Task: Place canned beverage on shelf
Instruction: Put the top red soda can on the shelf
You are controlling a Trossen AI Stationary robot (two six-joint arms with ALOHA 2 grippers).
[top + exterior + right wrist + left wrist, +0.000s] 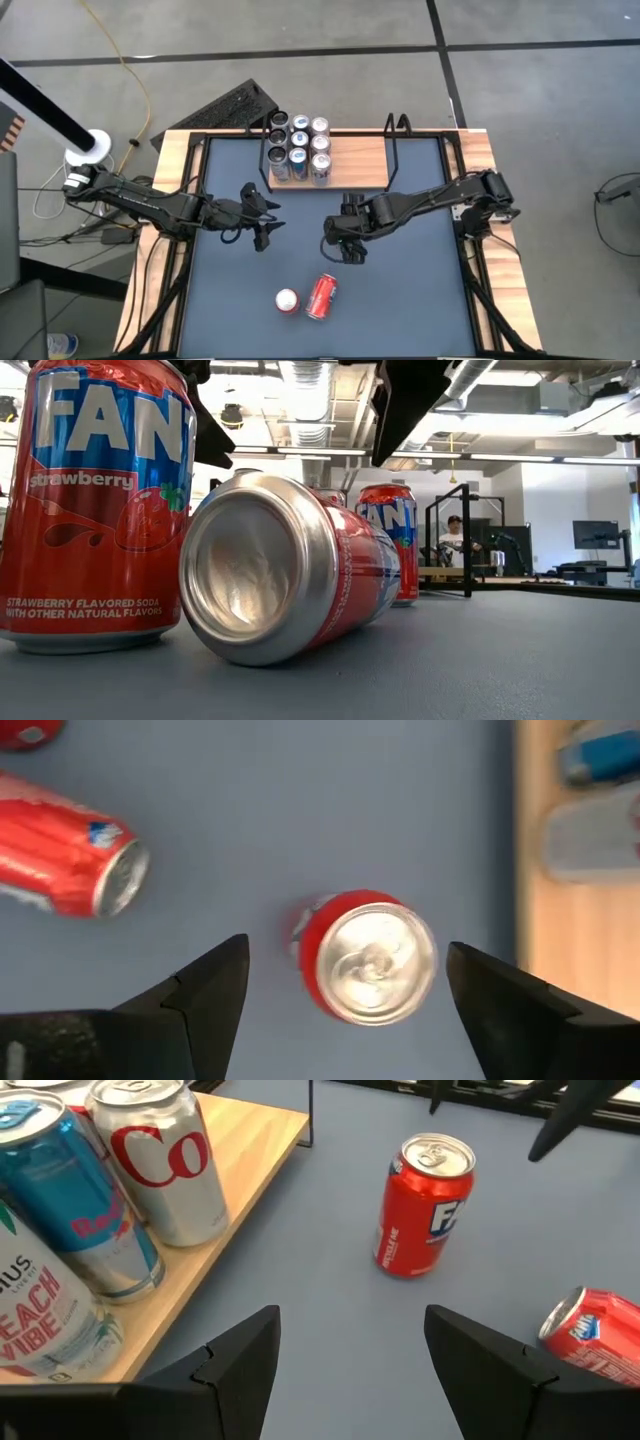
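Dark counter (400, 290) carried the shelf (355, 160); near it, the left hand (262, 215) and right hand (340, 240) hovered open above an upright red can (365, 955).

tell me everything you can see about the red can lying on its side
The tipped red can is a shiny aluminium soda can with red print and a small blue-and-white patch. It lies on its side on the dark table mat, near the front, beside an upright Fanta strawberry can. Its concave silver base faces the low camera; the pull-tab top shows in the right wrist view. No dents show. Neither gripper touches it.
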